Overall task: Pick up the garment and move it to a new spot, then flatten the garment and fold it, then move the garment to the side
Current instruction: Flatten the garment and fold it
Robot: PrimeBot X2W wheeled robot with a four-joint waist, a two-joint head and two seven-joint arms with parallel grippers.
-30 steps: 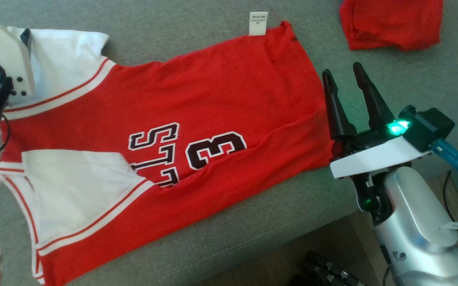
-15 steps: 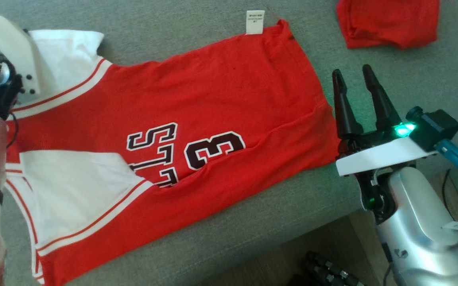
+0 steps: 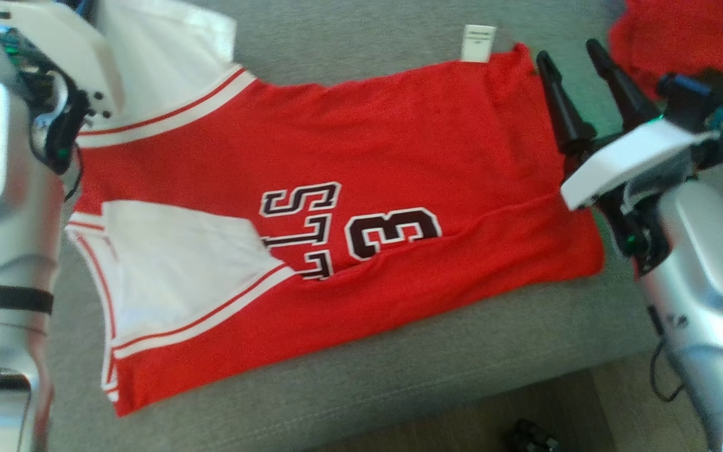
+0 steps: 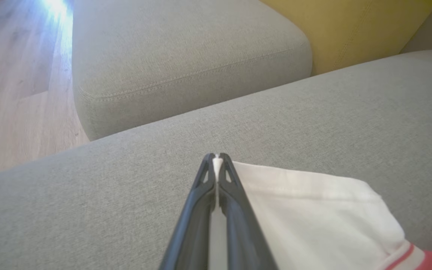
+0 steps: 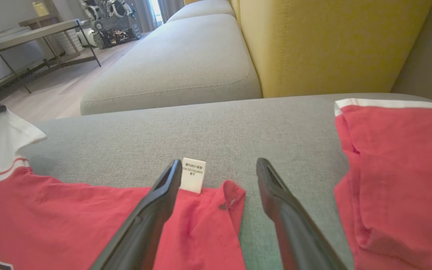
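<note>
Red jersey (image 3: 361, 157): we log it lying partly folded over on the grey sofa seat (image 3: 399, 370). Left gripper (image 4: 216, 159) is clamped on its white sleeve. Right gripper (image 5: 219, 161) has fingers apart, hem corner between them.

- Grey seat cushion (image 3: 399, 370): woven fabric, across the foreground.
- Neighbouring grey cushion (image 4: 186, 56): set beyond a gap.
- Yellow backrest (image 5: 332, 41): upright behind both cushions.
- Bunched red cloth (image 5: 399, 168): lying on the seat cushion.
- Wooden floor (image 4: 13, 93): beside the cushions.
- Metal-framed table (image 5: 32, 35) and wheeled machine (image 5: 111, 18): far background.
</note>
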